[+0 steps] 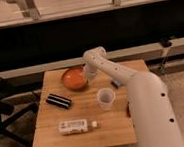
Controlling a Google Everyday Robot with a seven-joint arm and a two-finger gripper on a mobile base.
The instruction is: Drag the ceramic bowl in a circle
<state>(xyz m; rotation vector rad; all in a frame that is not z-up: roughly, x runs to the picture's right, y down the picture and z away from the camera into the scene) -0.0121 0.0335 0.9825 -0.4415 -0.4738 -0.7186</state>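
Note:
The ceramic bowl (74, 78) is a round, shallow orange-red bowl with a darker rim, sitting on the far left-middle part of the wooden table (88, 136). My white arm reaches from the right across the table. My gripper (89, 76) is down at the bowl's right rim, touching or just inside it. The small translucent white cup (105, 97) stands in front of the bowl, to its right, apart from it.
A black rectangular case (58, 100) lies on the table's left side. A white bottle (77, 124) lies on its side near the front edge. A dark chair (1, 107) stands left of the table. A dark low wall runs behind.

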